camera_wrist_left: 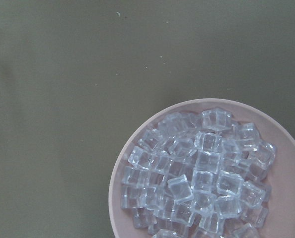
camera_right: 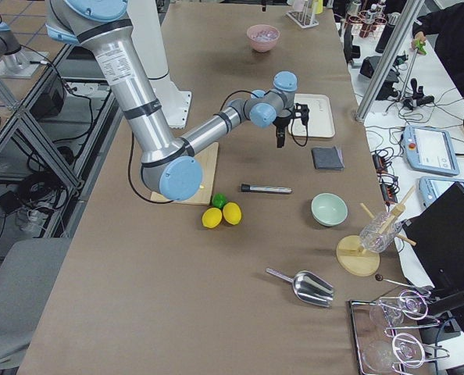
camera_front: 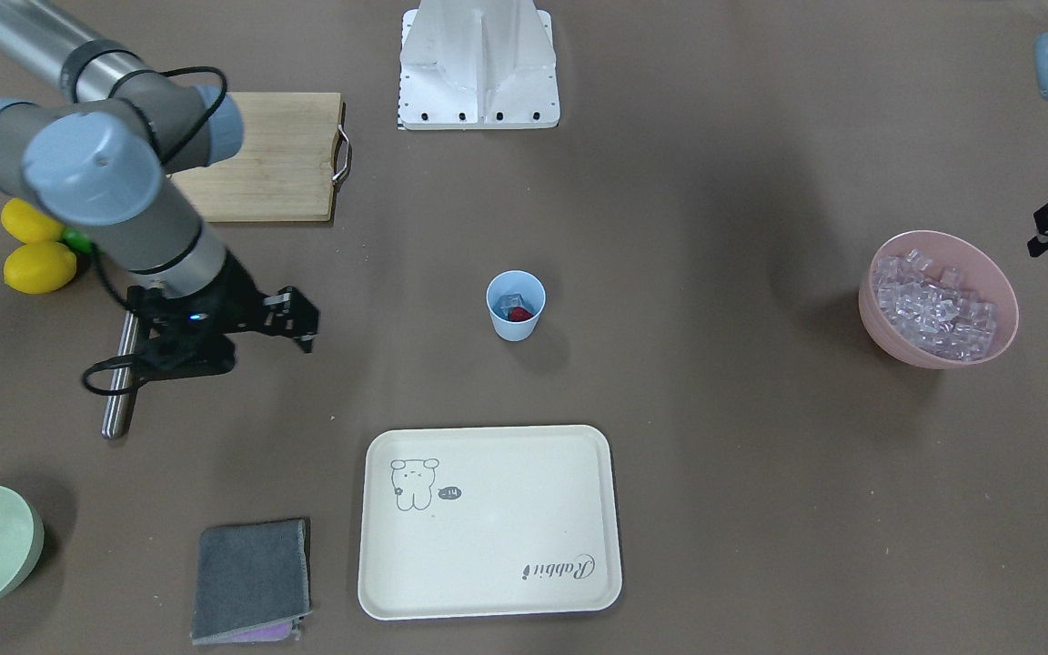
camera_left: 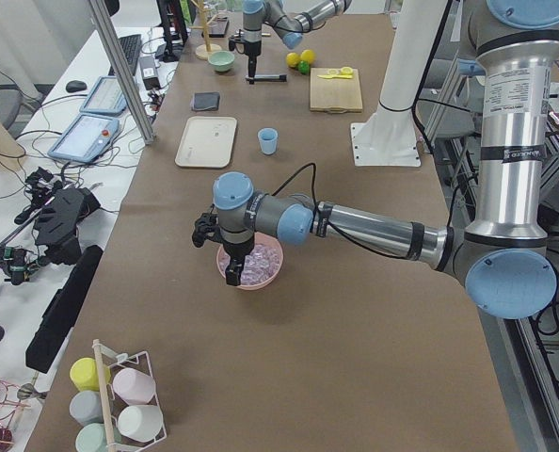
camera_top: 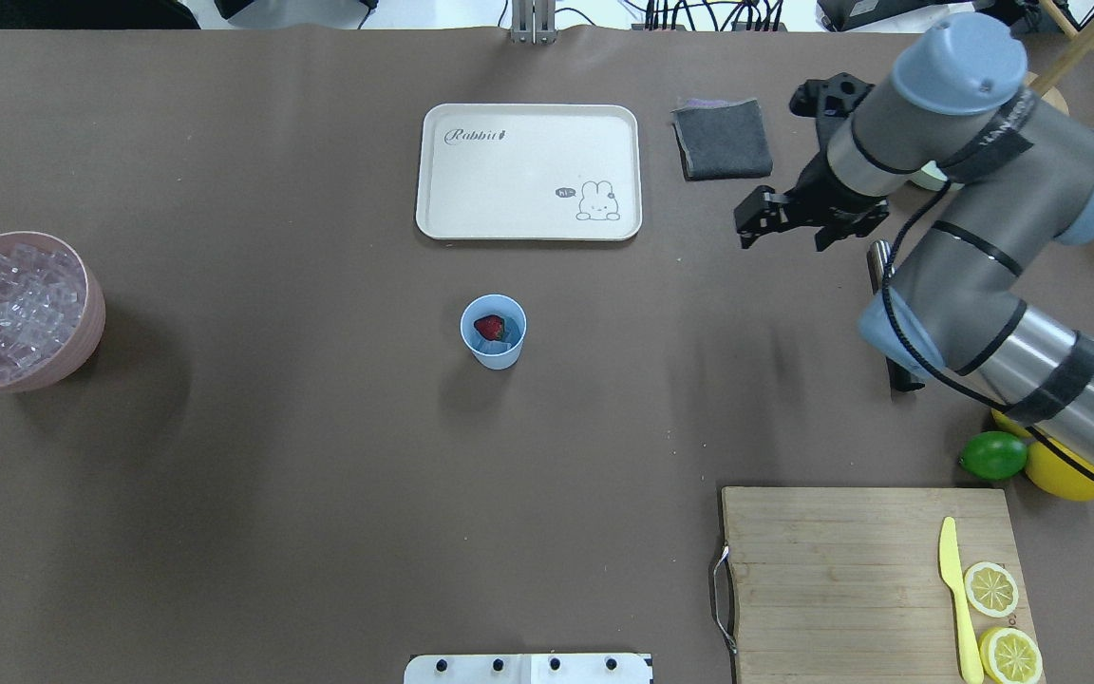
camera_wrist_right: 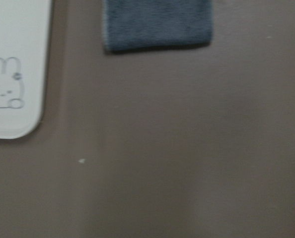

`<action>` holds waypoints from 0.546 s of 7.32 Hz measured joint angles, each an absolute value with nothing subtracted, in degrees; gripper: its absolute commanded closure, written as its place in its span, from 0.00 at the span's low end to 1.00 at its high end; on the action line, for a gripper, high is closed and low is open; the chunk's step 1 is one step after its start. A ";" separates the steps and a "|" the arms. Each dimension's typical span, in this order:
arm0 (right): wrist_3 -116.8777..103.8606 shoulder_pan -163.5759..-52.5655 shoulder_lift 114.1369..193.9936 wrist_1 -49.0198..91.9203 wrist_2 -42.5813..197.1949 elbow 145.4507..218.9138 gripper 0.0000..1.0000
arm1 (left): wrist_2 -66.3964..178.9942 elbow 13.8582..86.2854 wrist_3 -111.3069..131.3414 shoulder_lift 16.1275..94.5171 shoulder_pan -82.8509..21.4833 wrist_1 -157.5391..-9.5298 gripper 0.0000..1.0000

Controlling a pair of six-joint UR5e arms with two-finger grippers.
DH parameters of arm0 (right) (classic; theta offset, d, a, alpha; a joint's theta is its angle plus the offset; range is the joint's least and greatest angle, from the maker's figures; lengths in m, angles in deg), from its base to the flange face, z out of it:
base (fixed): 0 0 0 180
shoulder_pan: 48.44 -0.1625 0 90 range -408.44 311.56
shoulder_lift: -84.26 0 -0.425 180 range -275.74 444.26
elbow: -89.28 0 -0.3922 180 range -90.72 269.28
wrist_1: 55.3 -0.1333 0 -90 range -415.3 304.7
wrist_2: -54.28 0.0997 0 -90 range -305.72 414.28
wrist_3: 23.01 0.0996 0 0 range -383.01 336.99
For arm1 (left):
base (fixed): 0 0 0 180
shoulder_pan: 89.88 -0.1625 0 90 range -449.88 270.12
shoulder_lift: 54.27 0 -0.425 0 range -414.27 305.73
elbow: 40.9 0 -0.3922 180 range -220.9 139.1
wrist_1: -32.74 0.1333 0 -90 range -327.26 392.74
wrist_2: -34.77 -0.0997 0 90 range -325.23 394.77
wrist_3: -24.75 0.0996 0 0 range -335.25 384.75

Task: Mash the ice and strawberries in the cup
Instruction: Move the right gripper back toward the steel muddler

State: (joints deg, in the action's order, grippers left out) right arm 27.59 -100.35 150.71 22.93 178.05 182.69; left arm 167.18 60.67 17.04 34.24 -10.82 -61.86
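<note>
1. Loaded: the small light-blue plastic cup point(camera_top: 493, 332) stands upright at the middle of the bench. It holds the one red strawberry point(camera_top: 488, 328), with a clear ice piece point(camera_front: 512, 301) beside it.
2. Supply: the other clear ice cubes point(camera_wrist_left: 197, 173) fill the round pink bowl point(camera_top: 91, 294) near the bench's left end, well apart from the cup.
3. Right pincer point(camera_top: 782, 237): spread and empty. It hovers near the right end, toward the operators' edge, close to a slim metal rod with a black tip point(camera_right: 265, 188) that lies flat on the bench.
4. Left pincer point(camera_left: 231, 271): hangs over the pink bowl. It is spread.
5. Progress, as judged: filling the cup appears done or nearly done. The strawberry looks whole, so mashing has not begun.
6. Left to do, as judged: take up the metal rod, presumably the masher, carry it to the cup, and press down on the contents.
</note>
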 measured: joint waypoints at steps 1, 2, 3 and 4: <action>24.51 -102.36 153.70 22.93 178.75 182.32 0.00 | 167.31 59.53 19.85 34.20 -9.03 -61.28 0.02; 22.99 -103.91 155.41 22.92 179.09 181.05 0.05 | 167.36 58.99 21.50 34.17 -7.92 -61.04 0.02; 21.86 -105.02 156.12 22.67 179.26 178.74 0.16 | 167.38 58.85 22.15 34.17 -7.44 -60.86 0.02; 21.03 -105.50 156.35 22.29 179.32 176.79 0.16 | 167.39 58.89 22.36 34.20 -7.29 -60.69 0.02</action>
